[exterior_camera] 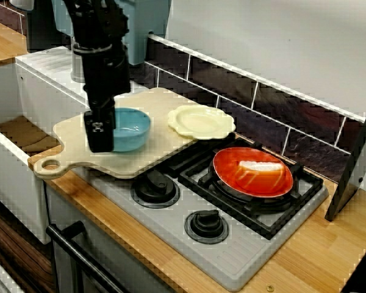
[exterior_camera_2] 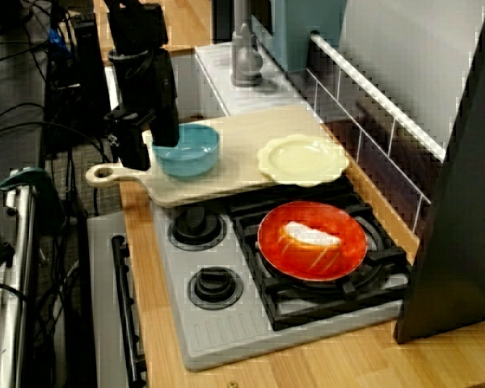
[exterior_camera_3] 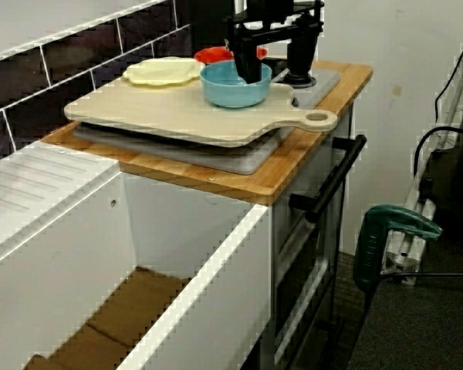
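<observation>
Front view, left: your pincer (exterior_camera: 100,140) meets the blue bowl (exterior_camera: 134,131); I cannot tell if it grips. A sideways tug could tip it.

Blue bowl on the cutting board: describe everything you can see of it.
The blue bowl is small, round and light blue, glossy like glazed ceramic or plastic. It stands upright, no contents showing, on the pale wooden cutting board near its handle end. The black gripper meets its rim on the handle side; whether it clamps the rim is unclear. A yellow plate sits apart, farther along the board.
</observation>
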Action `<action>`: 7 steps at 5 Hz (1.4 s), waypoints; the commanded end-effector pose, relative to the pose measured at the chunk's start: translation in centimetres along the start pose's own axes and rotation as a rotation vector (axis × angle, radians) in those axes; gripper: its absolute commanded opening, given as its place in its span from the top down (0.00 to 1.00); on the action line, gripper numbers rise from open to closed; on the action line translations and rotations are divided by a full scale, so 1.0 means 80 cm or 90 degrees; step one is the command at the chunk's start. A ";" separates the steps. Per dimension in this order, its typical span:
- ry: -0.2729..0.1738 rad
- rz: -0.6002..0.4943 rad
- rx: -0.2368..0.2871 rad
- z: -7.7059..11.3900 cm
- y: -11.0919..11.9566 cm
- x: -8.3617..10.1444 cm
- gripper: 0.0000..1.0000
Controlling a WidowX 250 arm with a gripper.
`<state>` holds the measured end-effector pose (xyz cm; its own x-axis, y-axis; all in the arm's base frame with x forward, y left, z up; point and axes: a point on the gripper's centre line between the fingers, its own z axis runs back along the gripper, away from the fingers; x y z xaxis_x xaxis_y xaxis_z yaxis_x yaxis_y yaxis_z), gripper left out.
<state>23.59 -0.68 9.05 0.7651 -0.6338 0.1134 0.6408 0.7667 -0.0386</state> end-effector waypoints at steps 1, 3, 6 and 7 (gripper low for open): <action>-0.025 -0.008 0.016 0.024 -0.002 -0.026 0.00; -0.030 0.007 -0.003 0.035 0.000 -0.020 0.00; -0.046 0.176 0.114 0.057 0.041 0.001 0.00; -0.048 0.200 0.108 0.060 0.053 -0.008 0.00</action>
<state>25.77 3.06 12.20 0.9196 -0.3566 0.1649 0.3513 0.9343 0.0611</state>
